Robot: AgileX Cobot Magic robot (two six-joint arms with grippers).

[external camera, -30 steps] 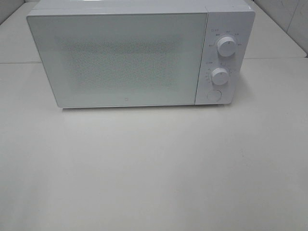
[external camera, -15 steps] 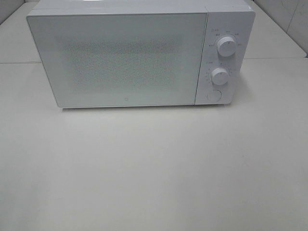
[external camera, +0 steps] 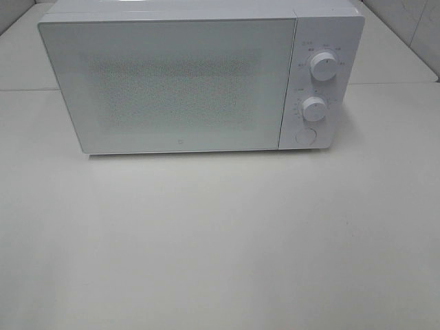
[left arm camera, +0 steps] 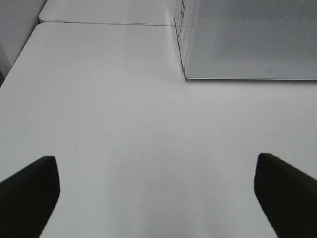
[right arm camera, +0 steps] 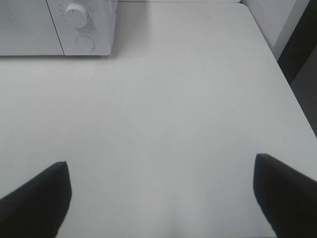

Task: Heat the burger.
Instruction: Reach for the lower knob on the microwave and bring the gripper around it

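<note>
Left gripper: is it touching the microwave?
Apart. The left wrist view shows bare table between the open left gripper and the microwave.

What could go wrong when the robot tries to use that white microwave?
The microwave is shut with no handle showing, so the left claw or right claw, both open, might just shove it. The round button sits just under the lower knob; a claw could turn that instead. No burger shows anywhere.
</note>
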